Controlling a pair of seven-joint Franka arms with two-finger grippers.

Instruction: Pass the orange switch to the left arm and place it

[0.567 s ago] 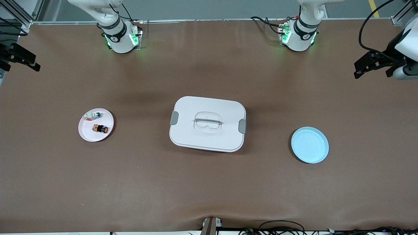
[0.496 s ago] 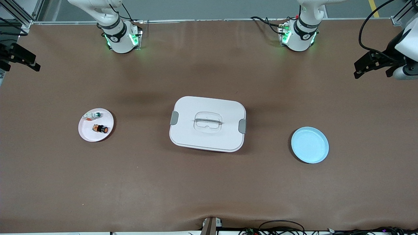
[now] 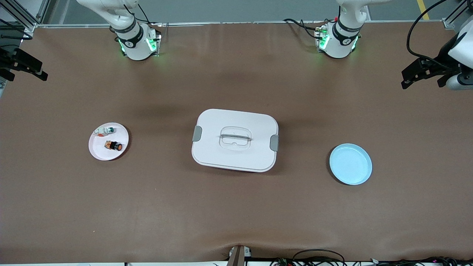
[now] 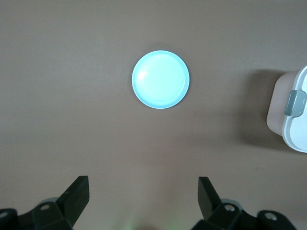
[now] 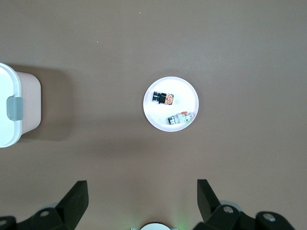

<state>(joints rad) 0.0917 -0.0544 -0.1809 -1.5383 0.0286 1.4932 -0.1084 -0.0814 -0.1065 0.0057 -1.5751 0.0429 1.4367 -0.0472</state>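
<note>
The orange switch lies on a small white plate toward the right arm's end of the table. The white lidded box stands mid-table, between that plate and a light-blue plate. My right gripper hangs high over the table's edge at its own end, open and holding nothing. High over the edge at the left arm's end, my left gripper is open and holds nothing either.
A small white part with a green button shares the white plate with the switch. One latched corner of the box shows in each wrist view. Cables lie along the table's edge nearest the front camera.
Both grippers have drifted very slightly at the table's ends. Nothing on the table has moved.
</note>
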